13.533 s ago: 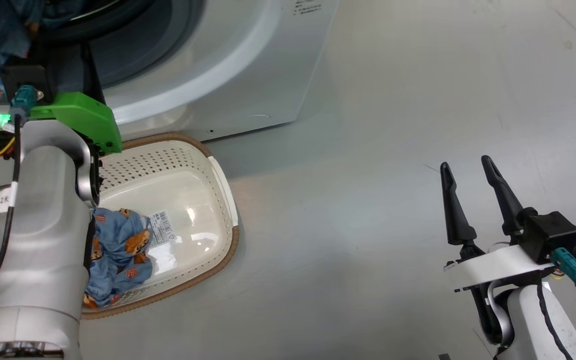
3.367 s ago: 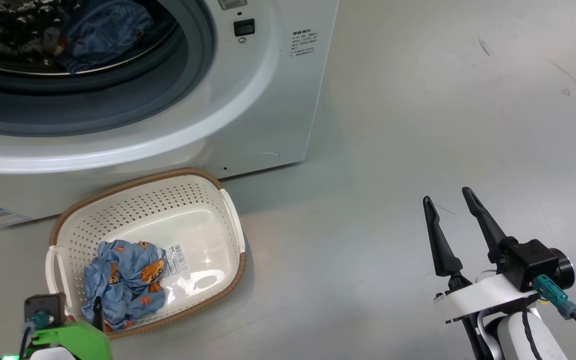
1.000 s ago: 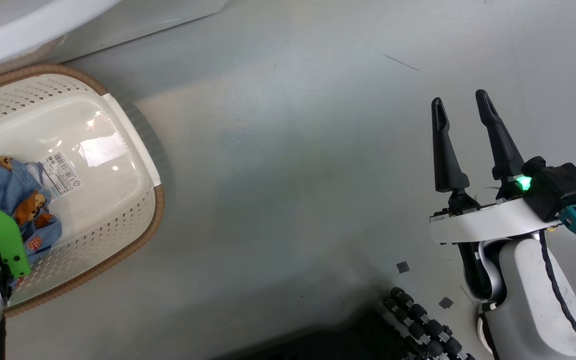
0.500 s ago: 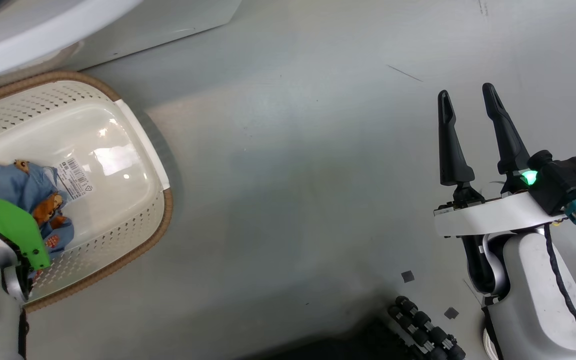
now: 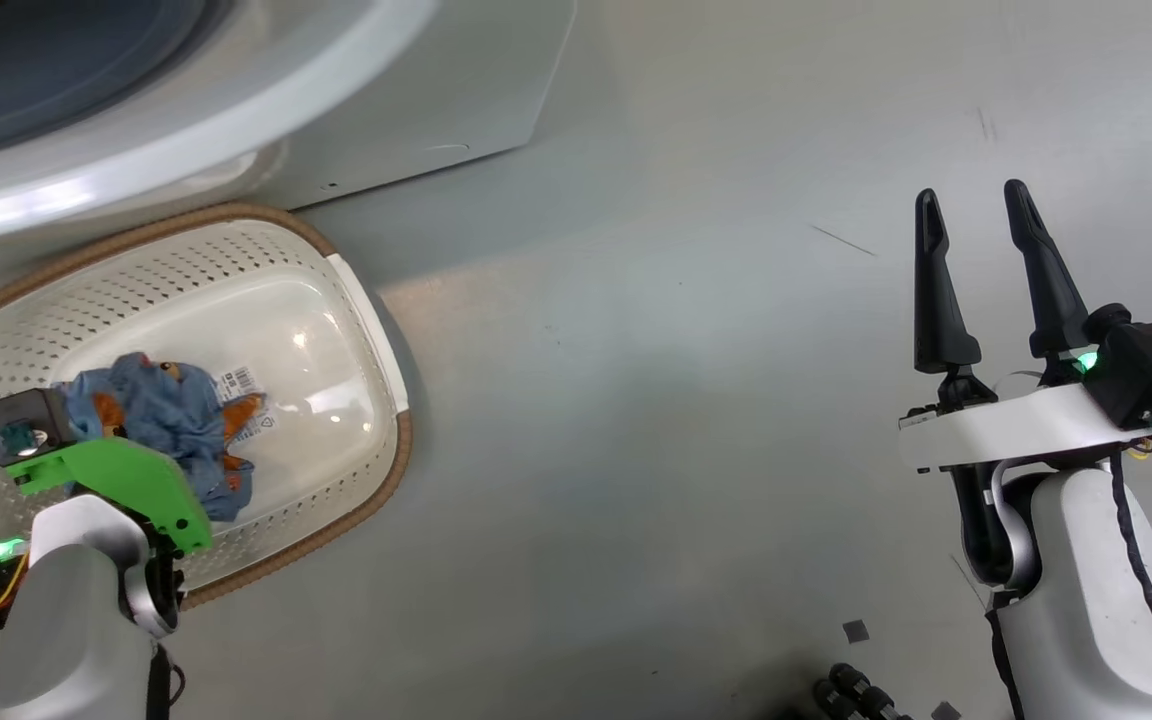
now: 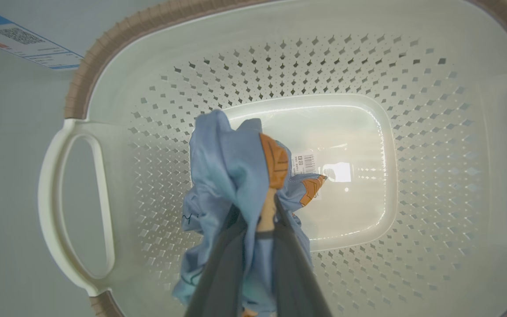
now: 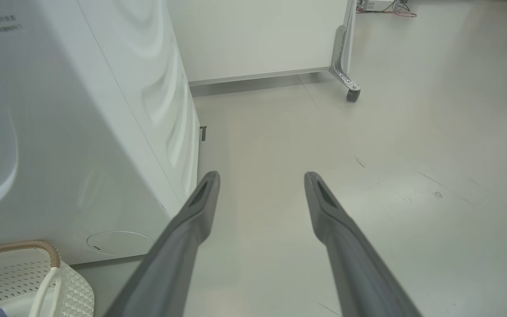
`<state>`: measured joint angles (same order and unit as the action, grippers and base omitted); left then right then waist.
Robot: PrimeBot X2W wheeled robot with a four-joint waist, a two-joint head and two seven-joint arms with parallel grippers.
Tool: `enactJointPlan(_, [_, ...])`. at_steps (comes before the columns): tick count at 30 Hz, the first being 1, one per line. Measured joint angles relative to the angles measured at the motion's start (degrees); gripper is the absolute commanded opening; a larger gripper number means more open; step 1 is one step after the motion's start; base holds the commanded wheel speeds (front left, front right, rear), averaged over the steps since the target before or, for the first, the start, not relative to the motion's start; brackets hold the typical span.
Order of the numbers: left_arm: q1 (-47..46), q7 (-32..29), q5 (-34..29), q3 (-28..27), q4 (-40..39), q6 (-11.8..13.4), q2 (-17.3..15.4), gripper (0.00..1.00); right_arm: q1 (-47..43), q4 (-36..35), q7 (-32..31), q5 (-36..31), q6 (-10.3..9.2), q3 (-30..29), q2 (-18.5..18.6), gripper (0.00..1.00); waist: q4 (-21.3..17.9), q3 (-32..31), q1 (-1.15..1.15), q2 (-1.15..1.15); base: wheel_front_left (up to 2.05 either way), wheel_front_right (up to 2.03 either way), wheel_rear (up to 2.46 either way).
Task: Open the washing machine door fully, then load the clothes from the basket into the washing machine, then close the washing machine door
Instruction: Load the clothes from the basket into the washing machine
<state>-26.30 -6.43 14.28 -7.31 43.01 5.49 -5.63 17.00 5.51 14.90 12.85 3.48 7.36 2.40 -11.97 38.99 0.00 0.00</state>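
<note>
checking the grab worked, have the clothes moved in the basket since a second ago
Yes. The clothes now bunch upward in the shut left hand, overlapping the barcode sticker they lay beside.

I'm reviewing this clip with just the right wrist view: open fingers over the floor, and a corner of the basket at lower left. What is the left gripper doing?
Observer: The left gripper is shut on a blue bear-print garment, as the left wrist view shows.
Operator: Where is that, relative to the basket?
Observer: Over the floor of the basket, with the garment bunched next to the barcode sticker.
Operator: Can the washer take it?
Observer: Probably. In the head view the washing machine has its grey gasket uncovered, just beyond the basket.
</note>
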Motion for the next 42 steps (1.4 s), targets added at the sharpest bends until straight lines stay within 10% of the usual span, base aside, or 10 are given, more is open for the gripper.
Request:
enactJointPlan(23, [11.7, 19.2, 5.7, 1.9, -8.0, -8.0, 3.6, 0.00, -9.7, 3.2, 0.0, -3.6, 2.03, -4.8, 0.1, 1.00, 8.4, -18.5, 0.00, 0.00, 0.00, 0.00, 0.00])
enactJointPlan(42, [25.0, 20.7, 4.4, 4.3, -14.6, -6.4, 3.8, 0.00, -19.9, 4.7, 0.0, -5.4, 3.04, -3.5, 0.4, 1.00, 12.1, -33.7, -0.01, 0.00, 0.00, 0.00, 0.00])
